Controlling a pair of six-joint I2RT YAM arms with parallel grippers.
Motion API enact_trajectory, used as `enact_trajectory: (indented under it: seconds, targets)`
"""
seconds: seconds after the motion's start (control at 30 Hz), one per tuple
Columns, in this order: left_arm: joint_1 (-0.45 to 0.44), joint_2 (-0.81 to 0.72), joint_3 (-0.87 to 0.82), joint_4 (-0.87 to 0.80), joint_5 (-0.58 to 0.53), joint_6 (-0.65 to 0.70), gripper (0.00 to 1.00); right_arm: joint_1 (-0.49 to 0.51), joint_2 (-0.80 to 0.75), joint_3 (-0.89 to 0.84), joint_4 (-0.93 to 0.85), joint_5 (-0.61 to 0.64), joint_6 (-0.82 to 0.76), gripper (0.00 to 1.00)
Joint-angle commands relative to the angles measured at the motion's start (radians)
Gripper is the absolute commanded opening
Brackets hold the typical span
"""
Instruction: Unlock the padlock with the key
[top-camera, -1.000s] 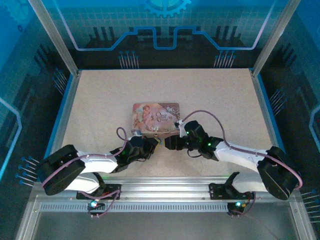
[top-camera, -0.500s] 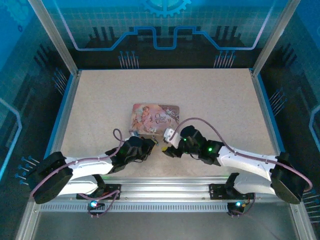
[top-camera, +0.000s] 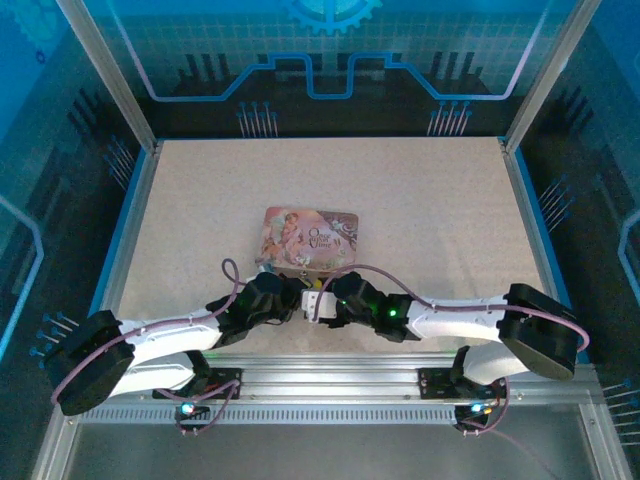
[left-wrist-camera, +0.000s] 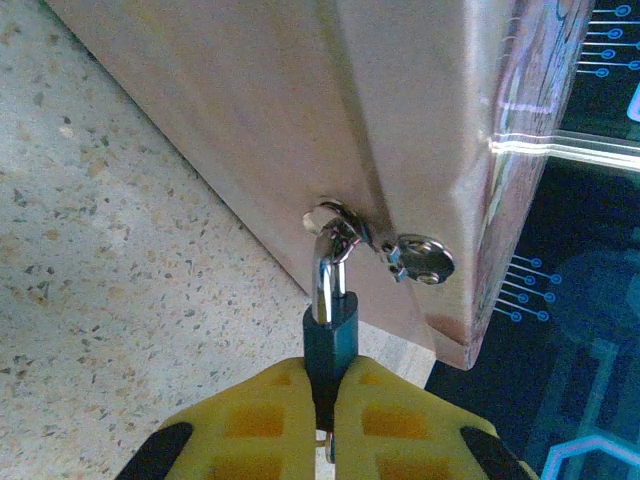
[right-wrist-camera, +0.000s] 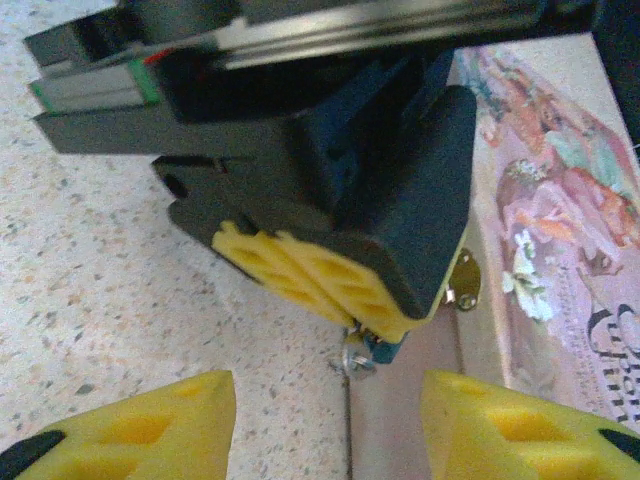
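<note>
One small padlock (left-wrist-camera: 329, 340), hung by its shackle (left-wrist-camera: 324, 275) from the hasp (left-wrist-camera: 345, 222) of the pink tin (left-wrist-camera: 230, 120), is clamped at its dark body by the left gripper (left-wrist-camera: 330, 425). It is judged light, rigid and slippery, best held on the flat sides. The right gripper (right-wrist-camera: 330, 420) is spread apart close by, over the hard speckled tabletop (top-camera: 430, 200), and room is judged tight.

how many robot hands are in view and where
2. The left hand is at the near side of the tin, shut on the padlock that hangs from the clasp. The right hand is open just beside it, facing it.
</note>
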Motion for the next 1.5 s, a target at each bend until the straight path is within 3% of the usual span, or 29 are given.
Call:
enact_trajectory:
  seconds: [0.0, 0.6, 1.03, 1.47]
  targets:
    - [0.005, -0.03, 0.042, 0.043, -0.007, -0.003, 0.09, 0.008, 0.024, -0.016, 0.092, 0.03, -0.007, 0.51]
    - [0.008, -0.028, 0.038, 0.051, 0.002, -0.011, 0.08, -0.028, 0.111, -0.044, 0.22, 0.034, 0.059, 0.32]
    - [0.009, -0.023, 0.04, 0.053, 0.006, -0.014, 0.08, -0.042, 0.145, -0.043, 0.265, 0.027, 0.087, 0.25]
    - [0.01, -0.004, 0.041, 0.071, 0.016, -0.02, 0.08, -0.058, 0.149, -0.056, 0.308, 0.05, 0.144, 0.03]
